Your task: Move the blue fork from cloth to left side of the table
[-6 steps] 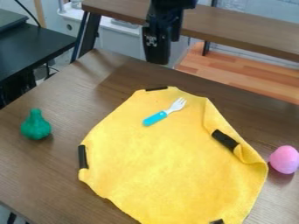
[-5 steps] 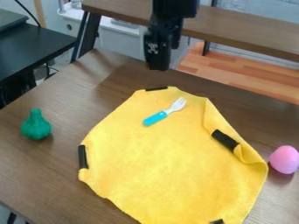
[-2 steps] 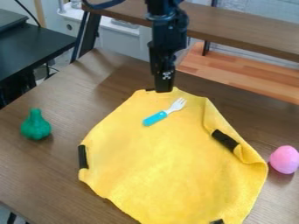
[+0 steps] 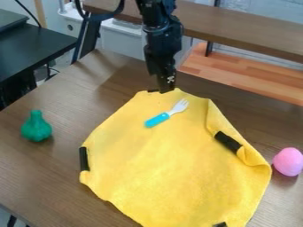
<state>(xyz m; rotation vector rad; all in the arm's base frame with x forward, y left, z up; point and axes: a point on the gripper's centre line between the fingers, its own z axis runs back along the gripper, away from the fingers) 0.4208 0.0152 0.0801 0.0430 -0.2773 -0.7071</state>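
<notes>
The black gripper [image 4: 164, 86] hangs at the far edge of the yellow cloth [image 4: 172, 164], above and a little left of the fork's tines, apart from the fork. On the upper part of the cloth lies the fork [image 4: 158, 119], with a blue handle toward the lower left and white tines toward the upper right. The brown table [image 4: 35, 173] shows bare wood to the left of the cloth.
A green pear-shaped object [image 4: 36, 127] stands on the table's left part. At the right edge sits a pink egg-shaped object [image 4: 288, 162]. Black strips mark the cloth's edges, and its right side is folded over. A wooden bench [image 4: 248, 37] runs behind the table.
From the top of the view the gripper has come down and toward the camera to the cloth's far edge, its wrist lately tilting somewhat. The fork and cloth have stayed in place.
</notes>
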